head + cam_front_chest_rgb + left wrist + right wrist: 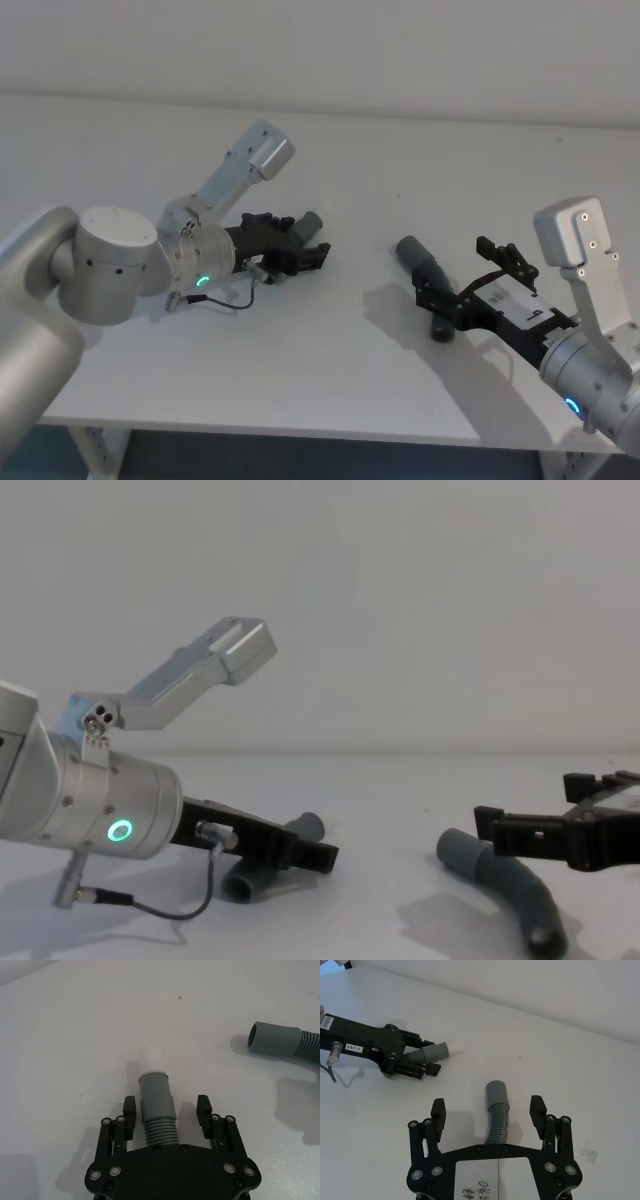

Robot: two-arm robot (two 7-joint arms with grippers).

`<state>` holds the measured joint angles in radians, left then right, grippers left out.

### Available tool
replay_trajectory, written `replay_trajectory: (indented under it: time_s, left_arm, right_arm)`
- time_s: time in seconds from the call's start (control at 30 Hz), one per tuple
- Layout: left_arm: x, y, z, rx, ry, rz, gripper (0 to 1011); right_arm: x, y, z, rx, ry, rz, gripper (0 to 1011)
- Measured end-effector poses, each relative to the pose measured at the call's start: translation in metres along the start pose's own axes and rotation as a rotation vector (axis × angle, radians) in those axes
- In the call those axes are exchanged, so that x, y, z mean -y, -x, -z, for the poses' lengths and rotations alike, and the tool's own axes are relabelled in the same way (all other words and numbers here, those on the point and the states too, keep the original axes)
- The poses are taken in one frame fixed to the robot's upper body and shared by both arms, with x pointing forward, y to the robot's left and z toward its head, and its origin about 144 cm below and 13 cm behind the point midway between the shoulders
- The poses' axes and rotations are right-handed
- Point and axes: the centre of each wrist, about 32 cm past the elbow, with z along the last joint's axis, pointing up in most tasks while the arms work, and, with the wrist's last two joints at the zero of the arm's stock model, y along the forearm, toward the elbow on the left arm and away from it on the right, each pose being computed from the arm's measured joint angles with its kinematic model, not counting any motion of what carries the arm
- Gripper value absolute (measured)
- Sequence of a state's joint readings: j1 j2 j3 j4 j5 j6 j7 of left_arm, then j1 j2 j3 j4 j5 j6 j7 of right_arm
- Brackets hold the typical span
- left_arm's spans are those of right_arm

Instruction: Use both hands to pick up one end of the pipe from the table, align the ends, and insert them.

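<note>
Here, the white counter [350, 340] carries everything. On the counter's left part the left gripper [166, 1106] is low over the surface. Its fingers [130, 1110] are open, one at each side of the left pipe piece [160, 1125], with a small gap, so they do not press it. On the counter's right part the right gripper [488, 1107] is open too and stands wide on both sides of the right pipe piece [498, 1127]. Both pieces lie on the counter, well apart. The narrow cuff [154, 1087] with its whitish tip [150, 1056] points toward the counter's middle, and the wide cuff [497, 1092] roughly does so as well.
</note>
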<state>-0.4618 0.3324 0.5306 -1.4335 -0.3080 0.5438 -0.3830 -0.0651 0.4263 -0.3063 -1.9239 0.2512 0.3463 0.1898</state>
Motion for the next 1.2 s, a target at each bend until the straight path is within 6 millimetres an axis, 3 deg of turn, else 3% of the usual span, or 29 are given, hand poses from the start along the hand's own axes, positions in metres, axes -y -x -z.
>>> replay_trajectory:
  time_s: [0.4, 1.2]
  left_arm:
    - [0.0012, 0.0008, 0.0001, -0.005, 0.001, -0.004, 371]
    - [0.0018, 0.0012, 0.0002, -0.007, 0.000, -0.005, 353]
  right_arm:
    - [0.0000, 0.0000, 0.0000, 0.000, 0.000, 0.000, 1001]
    - [-0.0011, 0.0005, -0.0016, 0.002, 0.014, -0.005, 1001]
